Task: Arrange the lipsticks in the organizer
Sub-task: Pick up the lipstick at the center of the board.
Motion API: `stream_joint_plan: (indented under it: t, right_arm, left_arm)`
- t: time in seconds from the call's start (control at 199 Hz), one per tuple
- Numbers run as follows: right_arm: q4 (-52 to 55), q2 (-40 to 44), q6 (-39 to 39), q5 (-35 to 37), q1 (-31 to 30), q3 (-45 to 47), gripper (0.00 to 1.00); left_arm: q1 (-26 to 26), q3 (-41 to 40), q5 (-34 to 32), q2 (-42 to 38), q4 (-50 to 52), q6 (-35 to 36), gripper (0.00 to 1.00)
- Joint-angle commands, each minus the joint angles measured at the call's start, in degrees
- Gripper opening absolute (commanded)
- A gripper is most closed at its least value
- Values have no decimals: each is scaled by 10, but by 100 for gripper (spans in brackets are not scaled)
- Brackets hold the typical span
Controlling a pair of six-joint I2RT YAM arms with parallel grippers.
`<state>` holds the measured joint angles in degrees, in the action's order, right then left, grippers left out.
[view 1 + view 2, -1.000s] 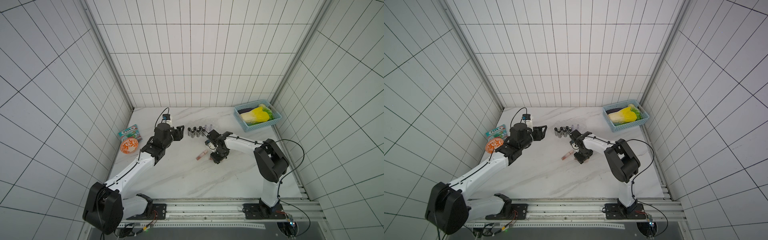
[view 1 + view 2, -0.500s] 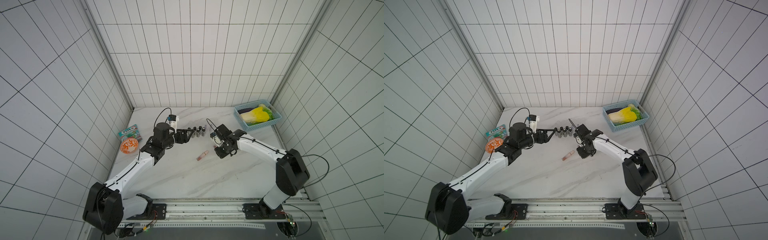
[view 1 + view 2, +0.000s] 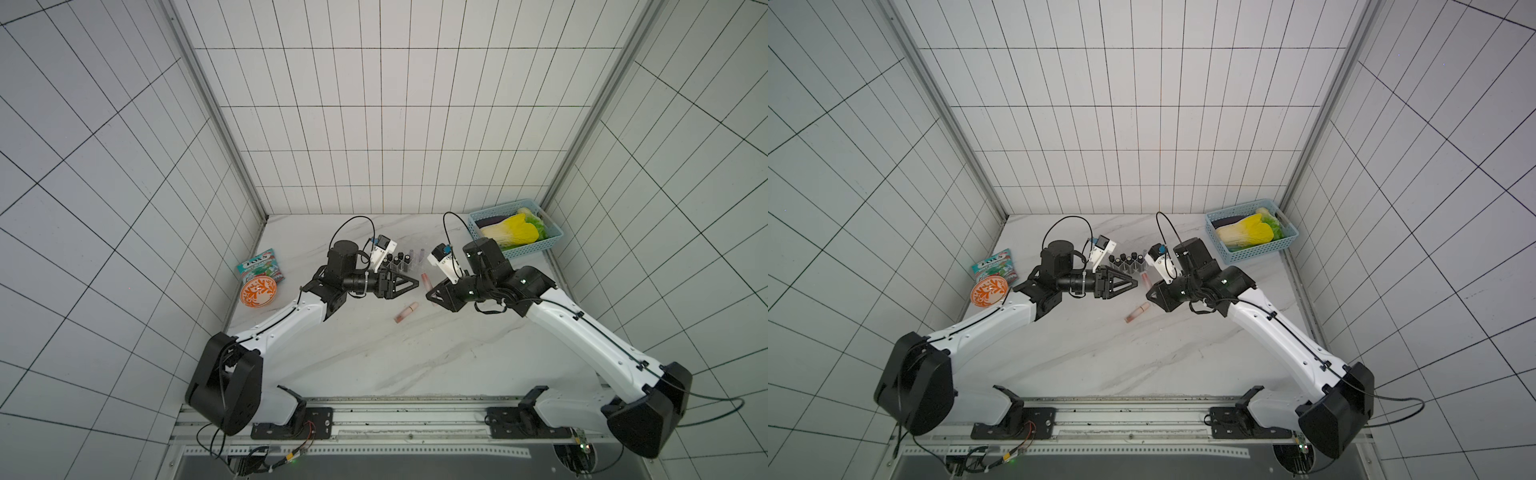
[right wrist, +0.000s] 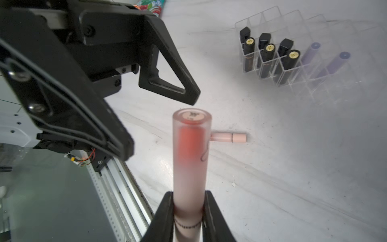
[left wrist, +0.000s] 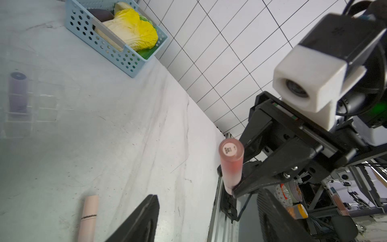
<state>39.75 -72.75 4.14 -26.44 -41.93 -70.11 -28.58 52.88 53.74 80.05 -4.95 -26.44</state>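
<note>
Right gripper (image 4: 188, 197) pinches pink-red lipstick (image 4: 191, 146); left gripper (image 3: 1125, 286) spread opposite. Organizer (image 4: 314, 83) beyond holds black and lilac tubes (image 4: 269, 50); we judge this plus loose tube (image 4: 230, 137) remain.

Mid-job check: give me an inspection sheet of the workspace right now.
Surface: marble table, faint scuffs, no spill seen.
Job's things: clear organizer holds six black lipsticks and two lilac lipsticks; loose pink tube lies on the table.
Clutter: blue basket of vegetables, orange bowl, snack packet, all apart from the organizer.
Grippers: left gripper open and empty; right gripper shut on the held pink tube.
Cables: black cable loop over each wrist, clear of the lipsticks.
Surroundings: white tiled walls, metal rail at the front edge.
</note>
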Motion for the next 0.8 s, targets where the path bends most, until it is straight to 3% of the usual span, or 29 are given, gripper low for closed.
stream_joint_plan:
  t: [0.0, 0.146, 0.386, 0.537, 0.577, 0.663, 0.718, 0.798]
  right_arm:
    - [-15, -13, 8, -66, 4, 8, 24]
    - [-15, -21, 8, -79, 3, 6, 24]
    - [-13, -17, 8, -83, 3, 1, 24]
    - [-15, -6, 10, -69, 3, 0, 29]
    - [-16, 1, 12, -55, 3, 2, 36]
    - [-22, 17, 16, -10, 4, 13, 72]
    - [-30, 31, 20, 28, 6, 25, 88]
    - [-42, 53, 27, 71, 10, 39, 100]
  left_arm:
    - [-15, 26, 15, 9, -18, 7, 67]
    - [-18, 27, 12, 15, -27, 2, 57]
    - [-18, 30, 10, 19, -18, 8, 22]
    - [-18, 34, 2, 23, -10, 15, 7]
    - [-18, 38, -4, 24, -1, 20, 7]
    - [-18, 57, -49, 29, 42, 50, 7]
    - [-21, 73, -107, 37, 74, 79, 7]
    - [-29, 101, -212, 58, 110, 125, 7]
